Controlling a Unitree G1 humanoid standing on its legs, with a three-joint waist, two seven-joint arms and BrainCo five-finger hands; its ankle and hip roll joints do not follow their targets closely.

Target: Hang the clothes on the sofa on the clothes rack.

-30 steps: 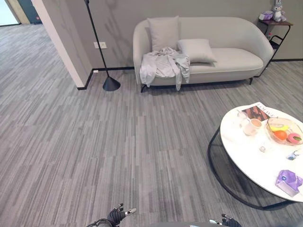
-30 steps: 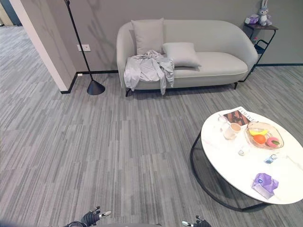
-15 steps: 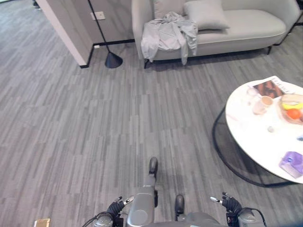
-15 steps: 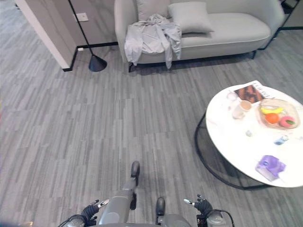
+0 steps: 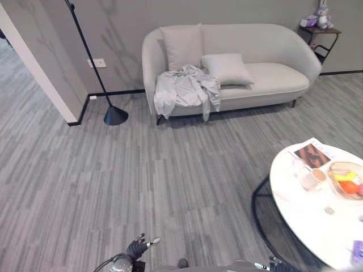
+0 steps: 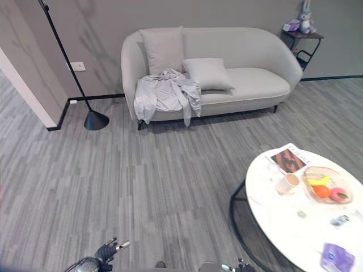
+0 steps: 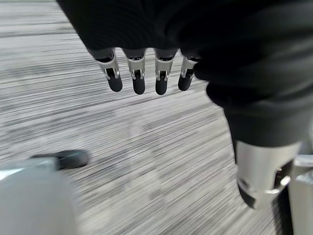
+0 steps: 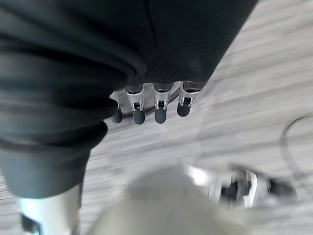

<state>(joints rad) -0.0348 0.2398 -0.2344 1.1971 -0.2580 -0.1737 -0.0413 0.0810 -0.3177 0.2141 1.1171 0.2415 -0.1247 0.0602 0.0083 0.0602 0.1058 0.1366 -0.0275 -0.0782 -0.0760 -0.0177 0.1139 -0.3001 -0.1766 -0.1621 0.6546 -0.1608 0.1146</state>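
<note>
Lying crumpled at twelve o'clock on the pale curved fabric sofa [image 5: 266, 68]: light grey garment [image 5: 184, 88], likely soft, light; grasp bunched top. Left hand [image 7: 142, 73] and right hand [image 8: 151, 105] hung relaxed, empty.

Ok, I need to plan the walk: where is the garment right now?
The grey garment lies draped over the sofa seat's left end, below the upright cushion, hanging over the front edge.

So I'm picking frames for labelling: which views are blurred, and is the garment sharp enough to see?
Both eye views are sharp: the grey garment shows clearly, draped over the sofa. Left wrist view: floor streaked with motion blur. Right wrist view: background smeared, hard to read.
</note>
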